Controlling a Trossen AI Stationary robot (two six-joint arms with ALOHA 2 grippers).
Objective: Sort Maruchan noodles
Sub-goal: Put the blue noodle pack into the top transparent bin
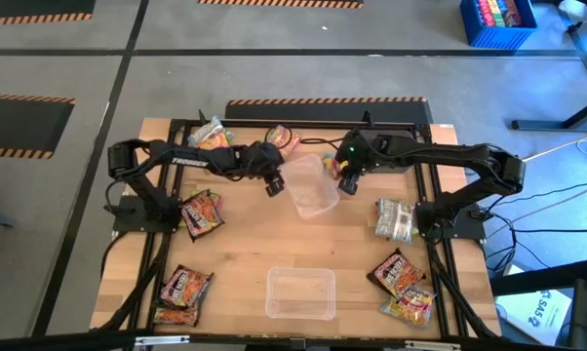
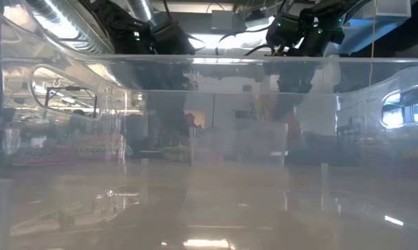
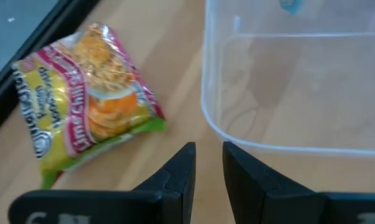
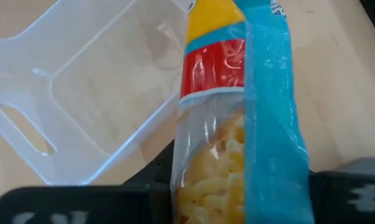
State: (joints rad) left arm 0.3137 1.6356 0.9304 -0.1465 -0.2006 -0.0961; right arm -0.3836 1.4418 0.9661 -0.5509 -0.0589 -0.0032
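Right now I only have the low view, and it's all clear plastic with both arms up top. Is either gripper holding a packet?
Observer: Yes. The right gripper is shut on a blue-orange packet.
Operator: Where is it relative to a tub?
Observer: Just beside the clear tub at mid-table, on the right arm's side of it.
Operator: And the left gripper?
Observer: The left gripper is empty, fingers slightly apart, at the tub's other side.
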